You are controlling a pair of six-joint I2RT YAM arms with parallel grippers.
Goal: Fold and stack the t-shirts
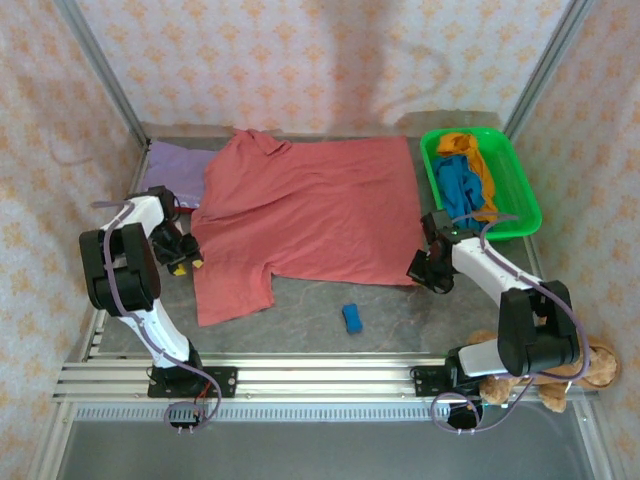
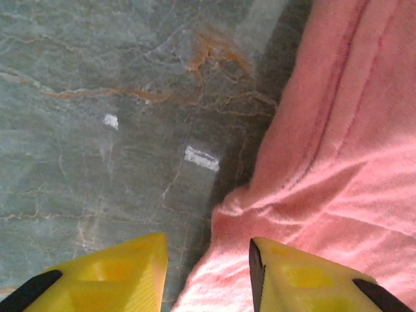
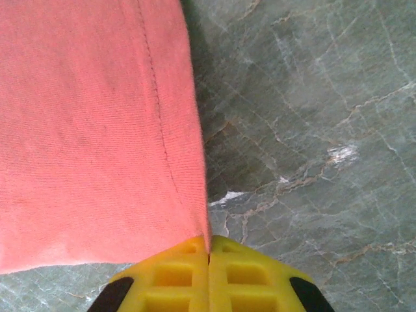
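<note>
The large salmon-pink t-shirt (image 1: 310,215) lies spread flat in the middle of the table. My right gripper (image 1: 422,274) sits at its near right hem corner. In the right wrist view that gripper (image 3: 209,239) is shut, with the corner of the pink cloth (image 3: 97,130) pinched between the yellow fingers. My left gripper (image 1: 188,257) is at the shirt's left sleeve edge. In the left wrist view its (image 2: 208,240) jaws stand apart, and the rumpled pink edge (image 2: 325,162) lies in the gap. A lilac t-shirt (image 1: 175,165) lies at the back left. Blue (image 1: 458,185) and orange (image 1: 478,160) shirts are bunched in the tray.
A green tray (image 1: 527,195) stands at the back right. A small blue block (image 1: 352,318) lies on the marbled table (image 1: 310,310) in front of the shirt. A brown teddy bear (image 1: 592,368) sits by the right arm's base. Patterned walls close in three sides.
</note>
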